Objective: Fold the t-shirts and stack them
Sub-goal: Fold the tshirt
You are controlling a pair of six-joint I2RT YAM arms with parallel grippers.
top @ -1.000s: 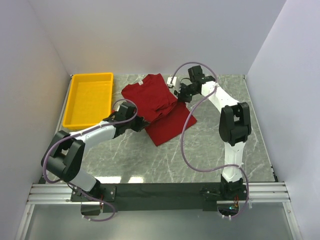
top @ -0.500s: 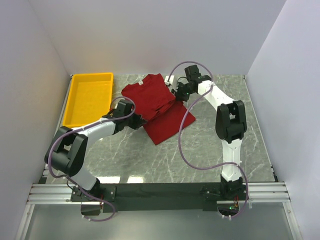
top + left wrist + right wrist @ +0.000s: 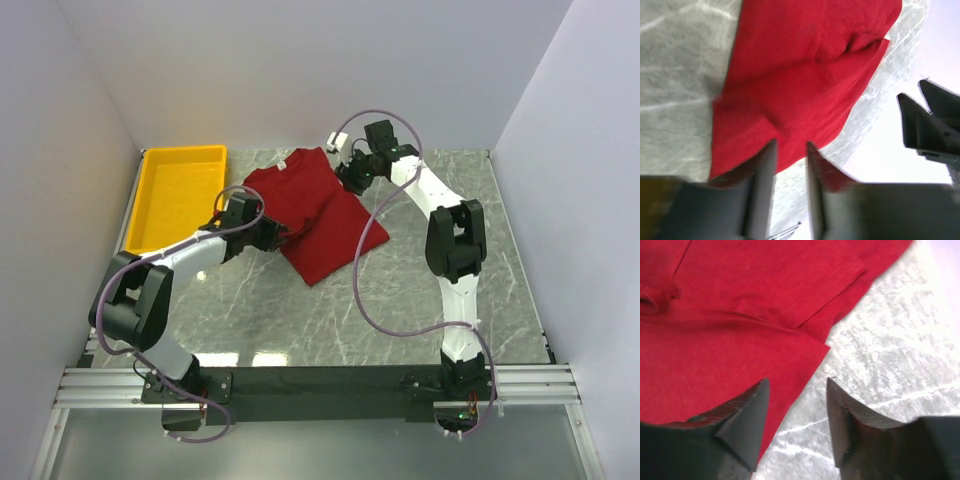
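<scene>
While the dark red t-shirt (image 3: 322,215) lies partly folded on the table (image 3: 420,300) beside the yellow tray (image 3: 185,152) | left gripper (image 3: 790,145): jaws parted at its left edge, empty | right gripper (image 3: 797,382): jaws parted at its far edge, empty

The blurred left tool (image 3: 791,145) hides an edge of the t-shirt (image 3: 800,75).
</scene>
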